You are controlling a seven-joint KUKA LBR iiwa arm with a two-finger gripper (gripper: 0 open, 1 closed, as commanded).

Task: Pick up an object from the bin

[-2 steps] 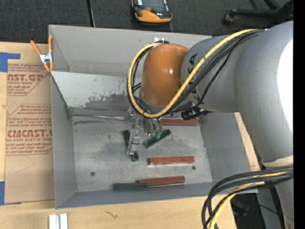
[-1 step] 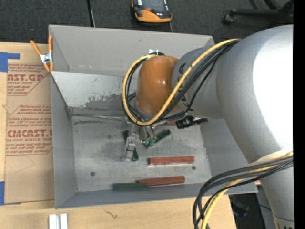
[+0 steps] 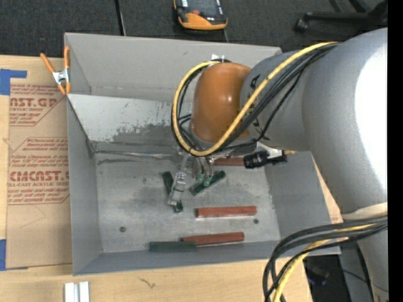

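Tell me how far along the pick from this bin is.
Done: the claw is low in the grey metal bin, among small dark green pieces near its middle. In hand: I cannot tell whether it grips one. Left: lifting a piece clear; the reddish-brown flat bars and dark green strip lie untouched by the near wall.

Robotics lab, bin-picking test station.
Observed: a large grey arm (image 3: 340, 106) with an orange wrist cover (image 3: 217, 102), strung with yellow and black cables (image 3: 189, 80), reaches into a scuffed grey metal bin (image 3: 126, 61); beyond it, dark floor (image 3: 63, 5) carries a chair base (image 3: 343, 5), a stand pole (image 3: 117, 8) and an orange-and-black device (image 3: 200, 10) with a lead.
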